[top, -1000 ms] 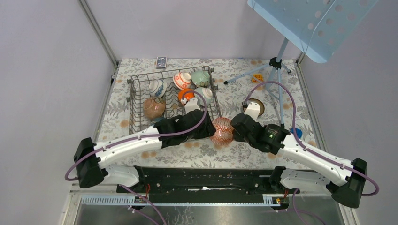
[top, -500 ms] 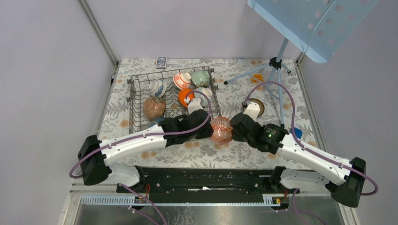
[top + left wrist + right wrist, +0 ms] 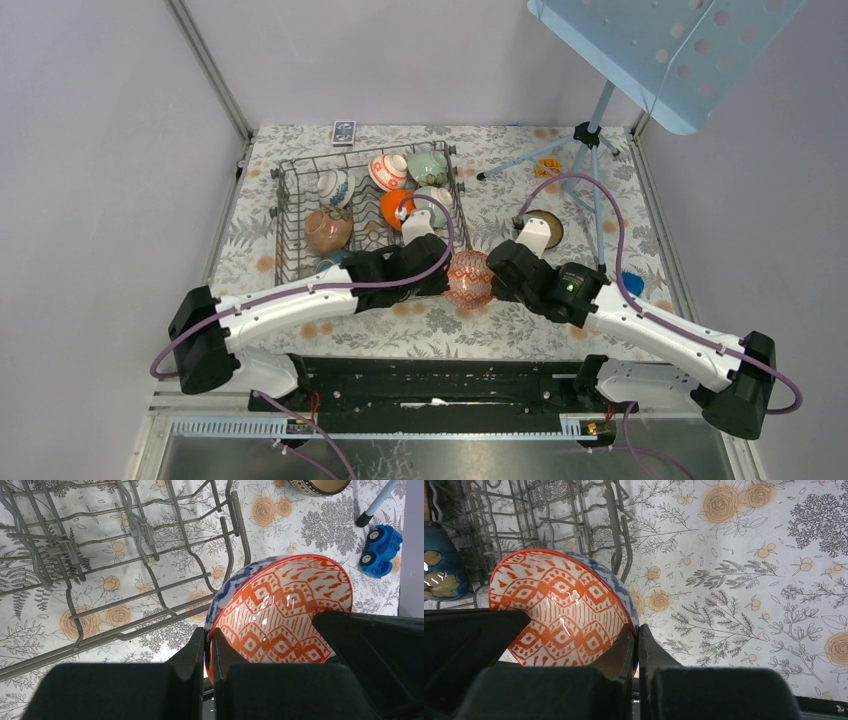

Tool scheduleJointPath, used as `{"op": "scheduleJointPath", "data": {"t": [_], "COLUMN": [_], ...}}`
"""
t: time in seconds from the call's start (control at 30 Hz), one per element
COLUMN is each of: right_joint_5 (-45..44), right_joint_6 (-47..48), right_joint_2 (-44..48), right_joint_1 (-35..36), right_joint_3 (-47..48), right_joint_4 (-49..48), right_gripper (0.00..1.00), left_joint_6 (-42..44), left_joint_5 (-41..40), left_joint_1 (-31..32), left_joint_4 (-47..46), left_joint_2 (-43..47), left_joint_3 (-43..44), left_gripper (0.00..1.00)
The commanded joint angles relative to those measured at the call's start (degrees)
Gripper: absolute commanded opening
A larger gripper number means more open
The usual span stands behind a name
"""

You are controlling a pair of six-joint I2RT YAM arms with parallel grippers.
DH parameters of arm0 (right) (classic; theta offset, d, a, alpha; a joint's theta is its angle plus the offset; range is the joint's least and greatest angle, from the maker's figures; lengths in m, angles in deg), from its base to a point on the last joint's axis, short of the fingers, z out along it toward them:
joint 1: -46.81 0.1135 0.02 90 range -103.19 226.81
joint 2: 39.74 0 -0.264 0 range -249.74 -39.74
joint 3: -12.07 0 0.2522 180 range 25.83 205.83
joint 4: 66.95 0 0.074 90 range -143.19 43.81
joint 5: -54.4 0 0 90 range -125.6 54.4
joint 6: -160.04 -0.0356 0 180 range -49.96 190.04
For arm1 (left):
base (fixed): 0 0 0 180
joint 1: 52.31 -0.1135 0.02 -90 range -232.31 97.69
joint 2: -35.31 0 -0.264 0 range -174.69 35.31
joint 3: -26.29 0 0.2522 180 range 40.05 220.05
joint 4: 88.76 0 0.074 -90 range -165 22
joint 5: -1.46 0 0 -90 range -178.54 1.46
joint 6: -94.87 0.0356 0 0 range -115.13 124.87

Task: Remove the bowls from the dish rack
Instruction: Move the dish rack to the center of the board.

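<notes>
A red-and-white patterned bowl (image 3: 470, 280) with a blue outside hangs tilted just right of the dish rack (image 3: 290, 205), between both arms. My left gripper (image 3: 447, 280) is shut on the bowl's left rim; in the left wrist view its fingertips (image 3: 209, 636) pinch the bowl (image 3: 280, 605) wall. My right gripper (image 3: 496, 280) is shut on the opposite rim, the bowl (image 3: 559, 610) filling the view beside its tips (image 3: 635, 631). The rack holds several bowls: brown (image 3: 328, 230), blue-white (image 3: 335, 186), red-white (image 3: 388, 171), green (image 3: 427, 166), orange (image 3: 394, 207) and white (image 3: 437, 198).
A dark-rimmed bowl (image 3: 548, 228) sits on the floral table right of the rack, partly behind my right arm. A tripod stand (image 3: 585, 140) with a blue perforated panel (image 3: 660, 50) stands at the back right. A blue toy car (image 3: 381, 550) lies right.
My left gripper has closed onto the patterned bowl's rim, and its arm has shifted slightly toward the bowl. The right gripper has kept its grip on the other side.
</notes>
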Motion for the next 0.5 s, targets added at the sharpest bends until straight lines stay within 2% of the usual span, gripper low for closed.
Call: {"op": "scheduleJointPath", "data": {"t": [0.0,0.07,0.2,0.27,0.33,0.47], "right_joint_5": [-2.02,-1.12,1.56,1.89,1.44,-0.83], "right_joint_6": [-1.64,-0.02,4.85,7.17,9.54,13.59], "right_joint_2": [0.20,0.12,0.48,1.06,1.54,0.85], "right_joint_1": [-0.42,-0.42,-0.47,-0.43,-0.42,-1.37], "right_joint_3": [0.72,1.09,3.06,4.07,5.50,8.70], "right_joint_4": [-3.45,-3.72,-4.14,-3.94,-3.21,-1.58], "right_gripper": [0.00,0.03,0.54,0.69,0.77,0.80], "left_joint_6": [0.32,1.00,2.21,2.91,3.61,4.98], "left_joint_5": [-0.43,-0.38,-1.37,-1.75,-2.15,-1.97], "left_joint_1": [-0.27,-0.27,-0.40,-1.02,-1.95,-6.04], "left_joint_4": [-1.76,-1.81,-1.77,-1.70,-1.37,0.60], "left_joint_2": [0.17,0.40,2.23,3.71,5.50,9.43], "left_joint_3": [2.30,2.38,2.06,2.04,2.10,2.38], "left_gripper": [0.00,0.00,0.00,0.00,0.00,0.00]}}
